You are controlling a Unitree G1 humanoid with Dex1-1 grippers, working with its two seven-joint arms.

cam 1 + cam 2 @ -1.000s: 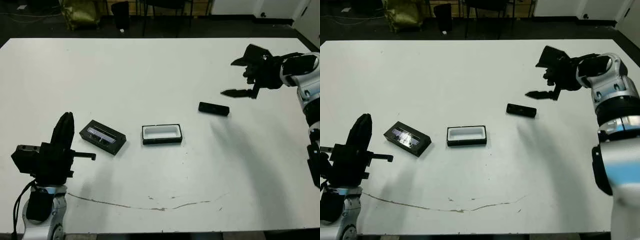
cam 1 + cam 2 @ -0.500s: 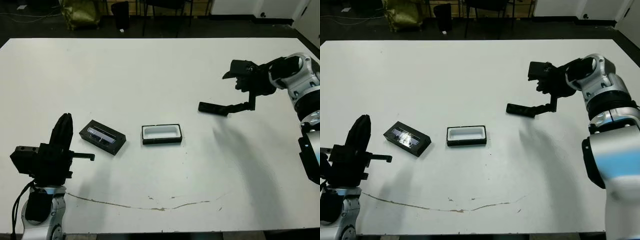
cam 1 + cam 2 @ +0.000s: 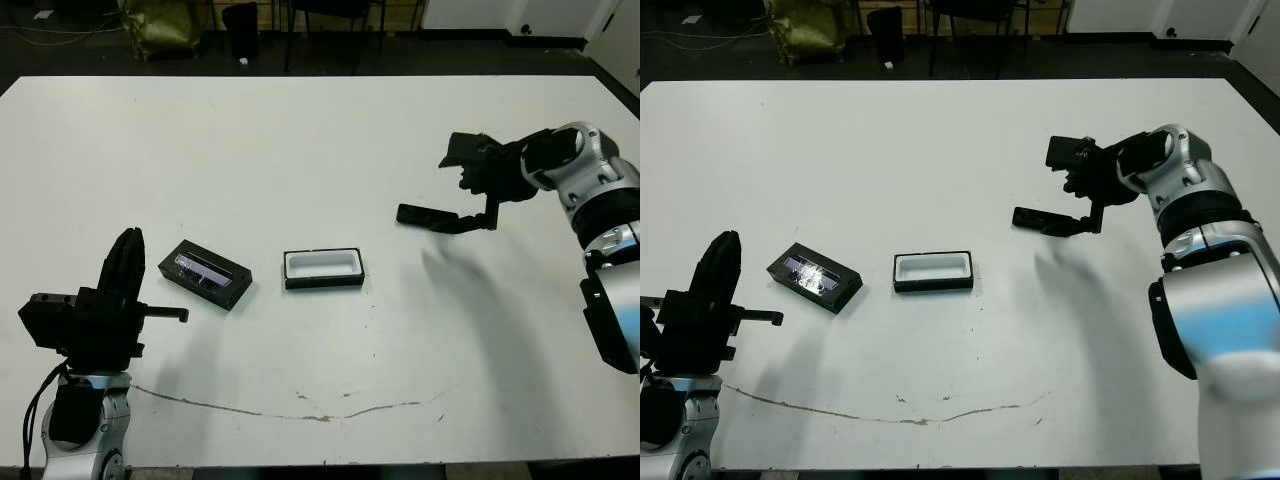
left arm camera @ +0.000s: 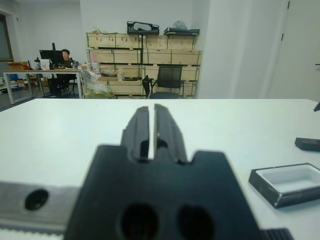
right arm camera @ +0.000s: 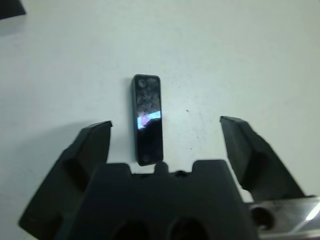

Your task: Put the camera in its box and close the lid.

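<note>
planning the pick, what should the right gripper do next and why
Probably lower the right gripper and close on the camera. Its fingers are spread wide with the camera lying flat on the table between them, not yet gripped. The box sits open and empty nearby.

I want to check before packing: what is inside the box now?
The box shows only its white lining; nothing lies in it. The camera lies apart on the table, between the open fingers of the right gripper.

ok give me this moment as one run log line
phase: reach for camera | right gripper: open, fingers either side of it, no contact seen | left gripper: shut, idle | box: open, empty | lid: on table, left of box
</note>
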